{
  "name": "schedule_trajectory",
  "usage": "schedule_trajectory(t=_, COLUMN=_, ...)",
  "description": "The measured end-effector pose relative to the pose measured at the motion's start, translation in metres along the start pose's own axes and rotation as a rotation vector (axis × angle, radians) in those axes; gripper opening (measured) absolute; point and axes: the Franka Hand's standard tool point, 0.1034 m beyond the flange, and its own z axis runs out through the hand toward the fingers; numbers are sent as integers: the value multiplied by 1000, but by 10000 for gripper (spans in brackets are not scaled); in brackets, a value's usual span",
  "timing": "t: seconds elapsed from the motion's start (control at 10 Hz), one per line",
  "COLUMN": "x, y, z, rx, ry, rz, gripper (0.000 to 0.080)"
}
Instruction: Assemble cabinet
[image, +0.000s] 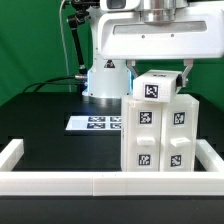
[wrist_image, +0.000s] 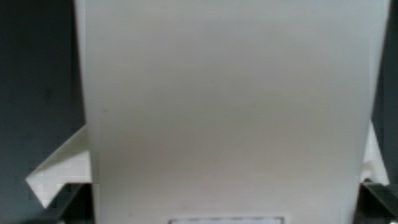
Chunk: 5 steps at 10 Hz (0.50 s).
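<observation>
Gripper (image: 160, 72) clasps white tagged block (image: 152, 90) (atop cabinet body (image: 160, 132))

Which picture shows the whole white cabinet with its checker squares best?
The exterior view: the cabinet stands whole there, its tags facing the camera. The wrist view shows only a plain white face up close, filling the picture.

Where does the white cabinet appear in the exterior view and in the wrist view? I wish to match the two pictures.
Exterior view: the cabinet stands toward the exterior view's right, just behind the front border rail, with its tags facing the camera.
Wrist view: a plain white face fills most of the picture. It is the held white block.
Shared landmark: the claw, astride the cabinet's top block; in the wrist view its fingers flank the white face.
</observation>
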Motion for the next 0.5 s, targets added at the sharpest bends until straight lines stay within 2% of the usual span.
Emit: schedule_trajectory(t=0.5, x=-4, y=-11, z=1, rx=31, ry=3, rz=471, gripper=556)
